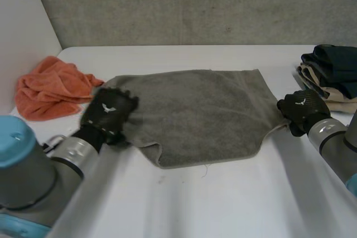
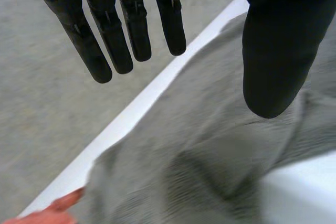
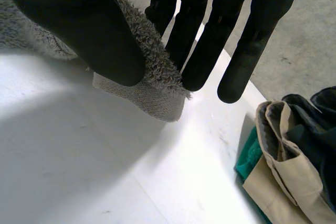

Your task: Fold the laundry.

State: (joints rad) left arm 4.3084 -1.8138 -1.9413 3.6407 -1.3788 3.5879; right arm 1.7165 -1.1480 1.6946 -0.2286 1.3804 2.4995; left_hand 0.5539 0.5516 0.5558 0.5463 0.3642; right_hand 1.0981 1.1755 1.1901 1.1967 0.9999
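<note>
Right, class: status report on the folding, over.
Left hand open over grey terry towel. Right hand pinching its corner. Crumpled orange cloth and folded pile lie apart.

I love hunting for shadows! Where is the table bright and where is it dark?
Right wrist view: the table is brightest toward the stack of clothes and dim below the grey towel. Head view: a thin shadow runs under the towel's near edge.

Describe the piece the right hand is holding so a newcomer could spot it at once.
At the middle of the white table lies the grey towel, spread out. The right hand pinches its corner beside the folded stack. Unlike the crumpled orange cloth, it is the only spread-out piece.
</note>
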